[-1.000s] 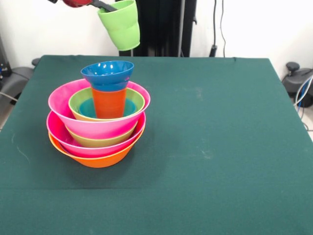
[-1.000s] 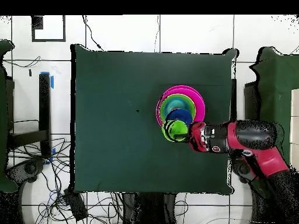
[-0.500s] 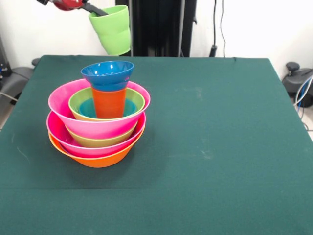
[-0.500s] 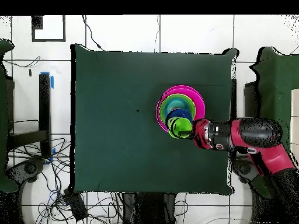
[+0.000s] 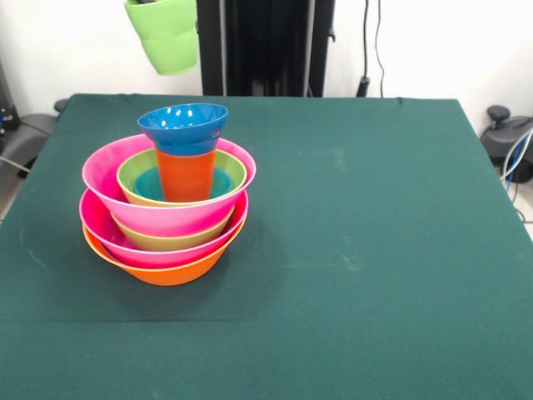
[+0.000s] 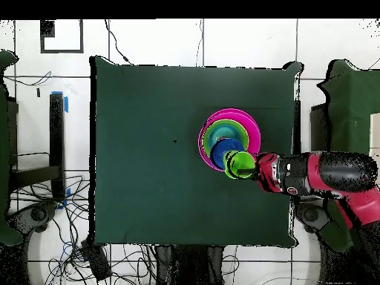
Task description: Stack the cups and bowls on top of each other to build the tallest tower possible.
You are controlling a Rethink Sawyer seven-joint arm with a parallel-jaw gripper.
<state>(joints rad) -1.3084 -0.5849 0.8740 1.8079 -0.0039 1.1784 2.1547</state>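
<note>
Green cup [image 5: 166,35] has risen and shifted sideways, away from the tower [image 5: 168,196].
Gripper [image 6: 256,166] clamped on its rim.

Front view: the light green cup [image 5: 166,35] is cut off by the top edge — its near rim and a dark fingertip inside it still show; the rest of the hand lies out of frame. Overhead view: the hand [image 6: 252,166] meets the cup's side, and a dark finger reaches into the cup's mouth, so the grip is on the rim. In the tower [image 5: 168,200], the orange-red cup [image 5: 185,175] hides its base inside the nested bowls — lower bowls show rims and outer walls.
</note>
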